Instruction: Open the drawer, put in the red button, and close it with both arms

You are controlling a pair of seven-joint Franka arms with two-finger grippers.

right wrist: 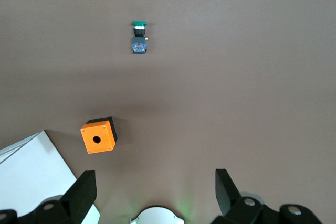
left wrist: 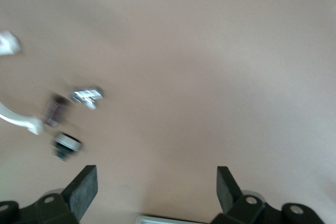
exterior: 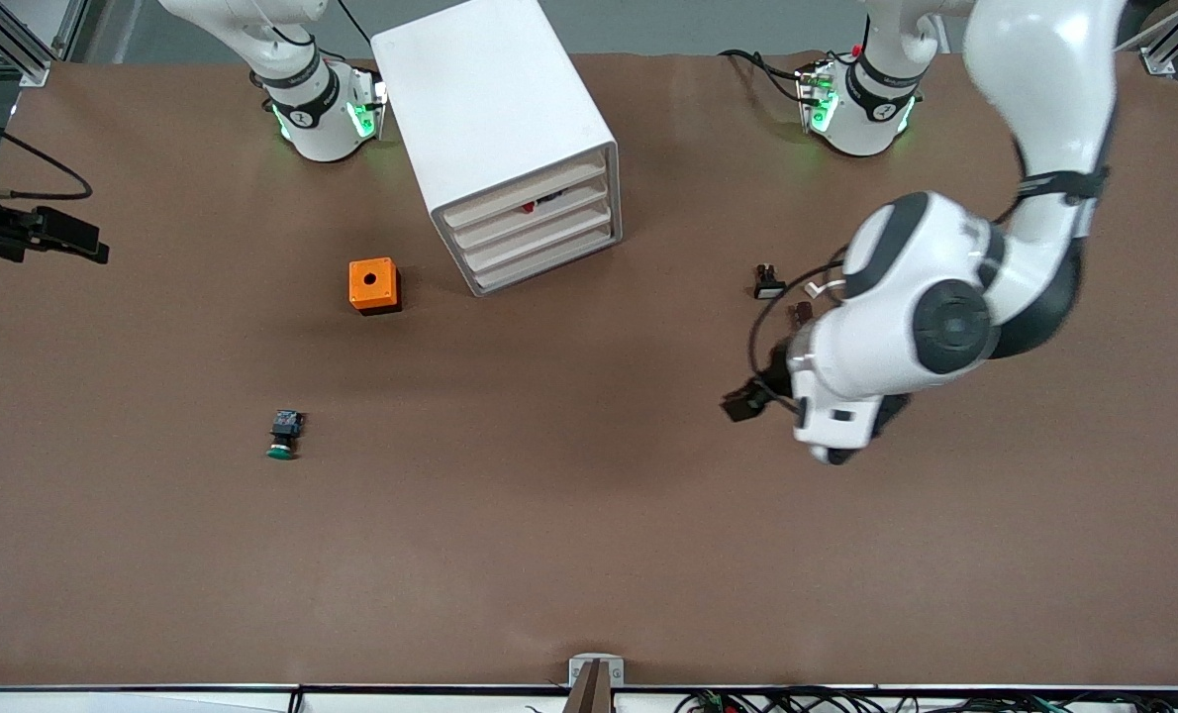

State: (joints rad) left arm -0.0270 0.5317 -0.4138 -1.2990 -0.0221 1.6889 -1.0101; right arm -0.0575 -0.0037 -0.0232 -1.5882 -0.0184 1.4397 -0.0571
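Now, right gripper [right wrist: 155, 182]: we see it high over the table well away from the cabinet [exterior: 490, 99], jaws spread wide with nothing between them.
Green button [exterior: 283, 436]: we find it well apart from the cabinet, toward the right arm's end and nearer the front camera, lying on its side.
Orange box [exterior: 374, 285]: near the cabinet, toward the right arm's end, with its single hole facing up.
Drawer [exterior: 525, 191]: the cabinet's top one; we judge it slightly ajar, though we cannot be sure.
Red button [exterior: 528, 207]: we make out a speck of red with black just under the top drawer's front edge, so it seems to sit inside already.
Small parts [exterior: 767, 282]: well apart from the cabinet, toward the left arm's end.
Left gripper [left wrist: 157, 179]: over bare table by those parts, fully open and holding nothing.
Risk: we think closing is what remains. A push from one gripper alone, or off-centre, could skew the cabinet across the table instead of seating the drawer. A button standing proud could jam the front.
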